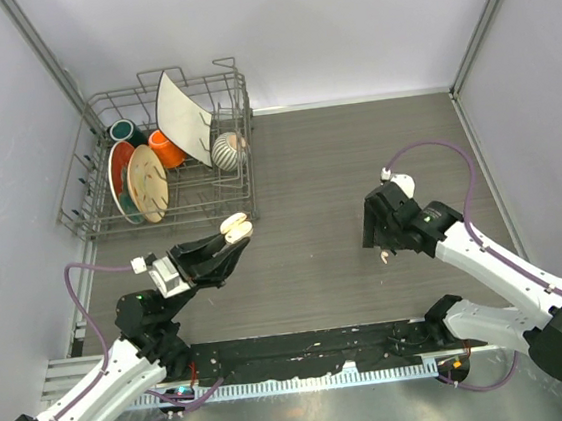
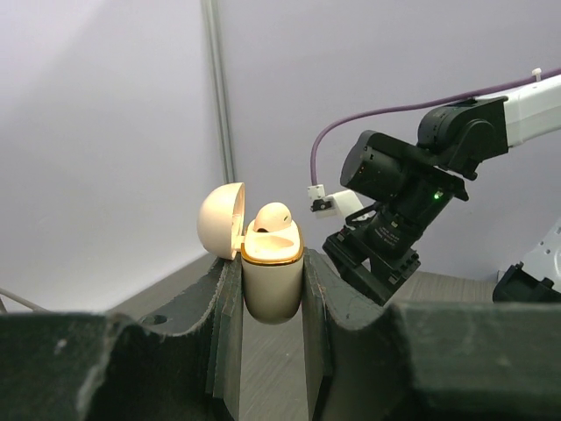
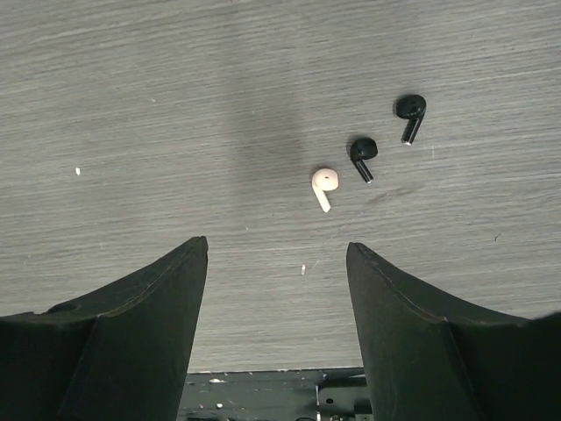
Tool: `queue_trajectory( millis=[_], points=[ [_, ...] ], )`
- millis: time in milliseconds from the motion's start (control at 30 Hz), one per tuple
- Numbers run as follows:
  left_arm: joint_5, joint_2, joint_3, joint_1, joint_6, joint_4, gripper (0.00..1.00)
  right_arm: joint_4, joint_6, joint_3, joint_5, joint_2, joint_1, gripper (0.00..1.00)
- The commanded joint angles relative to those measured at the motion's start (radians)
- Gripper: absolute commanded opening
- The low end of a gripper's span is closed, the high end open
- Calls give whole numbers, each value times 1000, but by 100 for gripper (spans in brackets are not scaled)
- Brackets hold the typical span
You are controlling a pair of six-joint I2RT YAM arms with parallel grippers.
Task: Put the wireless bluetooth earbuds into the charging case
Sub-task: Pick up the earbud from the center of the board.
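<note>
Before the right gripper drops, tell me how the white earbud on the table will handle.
Probably very light: the white earbud is tiny beside the right gripper. Its smooth rounded head may slip from a pinch. Lying on its stem, it likely slides rather than rolls.

no legible text, labels, brands, numbers or signs on anything

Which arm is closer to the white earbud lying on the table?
Right. The right fingers hover open above the white earbud; the left fingers hold the case across the table.
</note>
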Motion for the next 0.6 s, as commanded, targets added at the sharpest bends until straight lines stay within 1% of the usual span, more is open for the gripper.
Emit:
queue_trajectory(
  millis=[0,33,133,167,233,267,333,400,467,567],
  points=[
    [38,-5,17,2,-13,15,0,41,-2,6,26,-21,-4,70],
    [39,-5,17,1,-14,18,0,47,7,9,33,-20,-4,70],
    [44,-6,16,1,-17,23,0,76,24,15,4,-21,-4,76],
    [46,-5,13,1,-17,28,0,91,18,9,-6,-32,-4,85],
    [52,-2,9,1,-19,37,0,133,18,-32,-9,-41,-4,95],
    [53,-2,11,1,-20,37,0,143,17,-46,-9,-40,-6,98],
    [61,-1,11,1,-23,38,0,139,30,-69,-6,-15,-13,99],
    [64,0,11,1,-25,40,0,73,68,-48,35,46,-17,86],
    [63,0,11,1,-27,40,0,83,58,-51,40,63,-17,77],
    [58,-2,8,2,-30,38,0,129,47,-71,34,54,-17,69]
  ],
)
